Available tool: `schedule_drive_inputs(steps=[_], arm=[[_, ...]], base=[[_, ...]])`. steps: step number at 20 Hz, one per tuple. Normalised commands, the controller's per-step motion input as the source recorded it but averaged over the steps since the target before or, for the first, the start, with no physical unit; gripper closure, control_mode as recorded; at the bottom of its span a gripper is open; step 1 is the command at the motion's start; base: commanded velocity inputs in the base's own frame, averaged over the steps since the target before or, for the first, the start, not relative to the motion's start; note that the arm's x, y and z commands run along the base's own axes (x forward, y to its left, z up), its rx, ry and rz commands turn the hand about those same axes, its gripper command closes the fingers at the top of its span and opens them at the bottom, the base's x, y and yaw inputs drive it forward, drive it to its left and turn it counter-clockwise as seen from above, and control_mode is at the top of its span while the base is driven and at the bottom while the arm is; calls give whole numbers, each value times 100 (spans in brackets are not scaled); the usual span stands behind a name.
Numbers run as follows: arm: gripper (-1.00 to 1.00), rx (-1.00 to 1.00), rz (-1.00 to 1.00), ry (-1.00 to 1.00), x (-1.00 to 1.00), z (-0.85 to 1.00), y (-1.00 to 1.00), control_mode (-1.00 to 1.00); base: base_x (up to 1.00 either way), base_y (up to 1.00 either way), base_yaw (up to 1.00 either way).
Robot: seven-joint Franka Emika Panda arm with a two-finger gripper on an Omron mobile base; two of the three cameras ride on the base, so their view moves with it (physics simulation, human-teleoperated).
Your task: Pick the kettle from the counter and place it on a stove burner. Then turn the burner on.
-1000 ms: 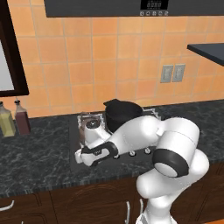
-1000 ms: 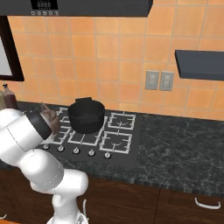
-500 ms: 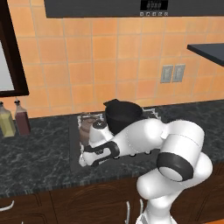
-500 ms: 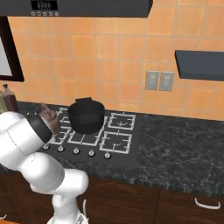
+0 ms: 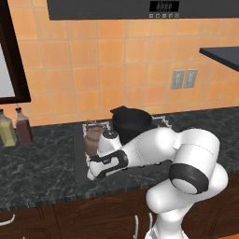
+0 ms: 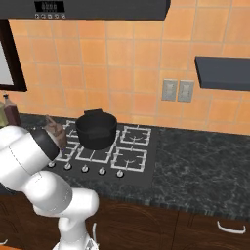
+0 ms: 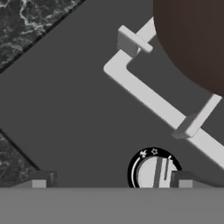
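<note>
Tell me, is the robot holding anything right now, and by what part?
Nothing is held. The gripper is open and hangs over a stove knob, while the kettle sits on a burner grate, let go.

The kettle [image 5: 94, 139] and black pot [image 5: 131, 123] crowd the burners; the knob [image 7: 158, 173] row stays reachable.

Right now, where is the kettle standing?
The kettle stands on the stove's front left burner grate, beside the black pot in the left base view. In the hand view its brown belly sits above the knob.

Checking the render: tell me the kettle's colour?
Brown-copper kettle, clearest in the left base view.
</note>
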Motion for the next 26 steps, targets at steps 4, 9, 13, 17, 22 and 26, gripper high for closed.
schedule_drive_inputs(steps=[4,9,13,17,22,26], arm=[[-100,-12,23,3,0,-21,70,-100],[-100,-15,24,3,0,-18,73,-100],[-100,-13,26,4,0,-4,62,-100],[-100,-9,27,3,-1,0,54,-100],[-100,-5,26,1,0,0,48,-100],[-100,-1,23,0,-6,0,46,-100]], base=[[0,0,0],[0,0,0],[0,0,0],[0,0,0],[0,0,0],[0,0,0]])
